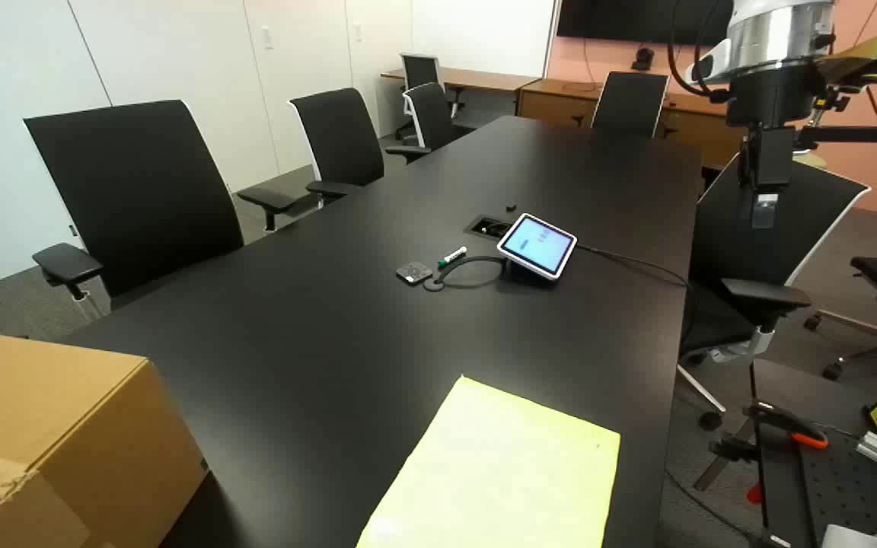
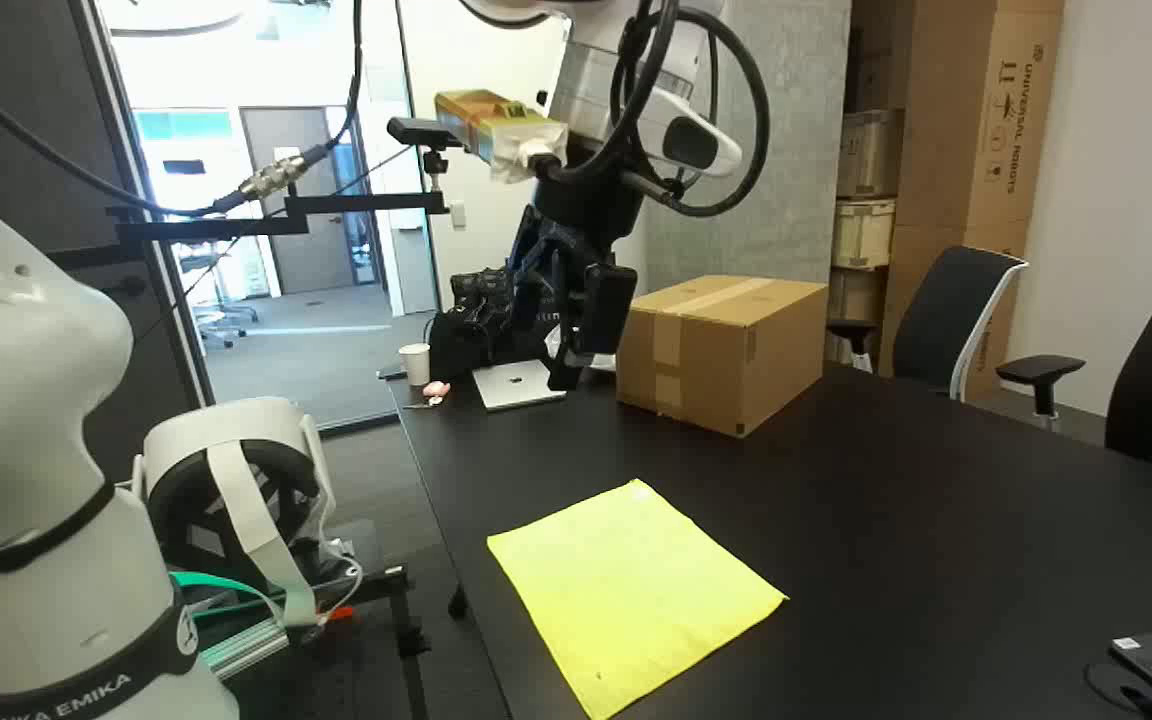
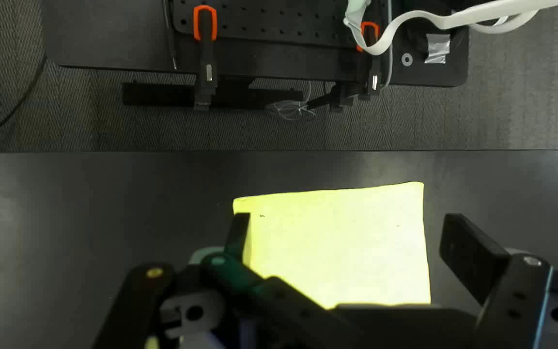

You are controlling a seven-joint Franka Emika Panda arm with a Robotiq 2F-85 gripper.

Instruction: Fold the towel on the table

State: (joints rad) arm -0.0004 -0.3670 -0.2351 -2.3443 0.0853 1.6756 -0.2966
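Observation:
The pale-yellow towel (image 1: pixel 499 472) lies flat and spread out on the long black table (image 1: pixel 309 365). In an exterior view the whole towel (image 2: pixel 636 595) shows as a single flat rectangle near the table's edge. In the wrist view the towel (image 3: pixel 342 242) is seen from above, its lower part hidden by the gripper body. My gripper (image 3: pixel 348 225) is open and empty, its fingers wide apart. In both exterior views the gripper (image 1: pixel 763 209) hangs well above the table, apart from the towel; it also shows here (image 2: pixel 584 350).
A brown cardboard box (image 2: pixel 726 350) stands on the table beyond the towel. A tablet (image 1: pixel 537 245), a marker (image 1: pixel 453 256) and a cable lie further along. A laptop (image 2: pixel 518 384) and white cup (image 2: pixel 415 364) stand at the far end. Black chairs (image 1: pixel 134 190) ring the table.

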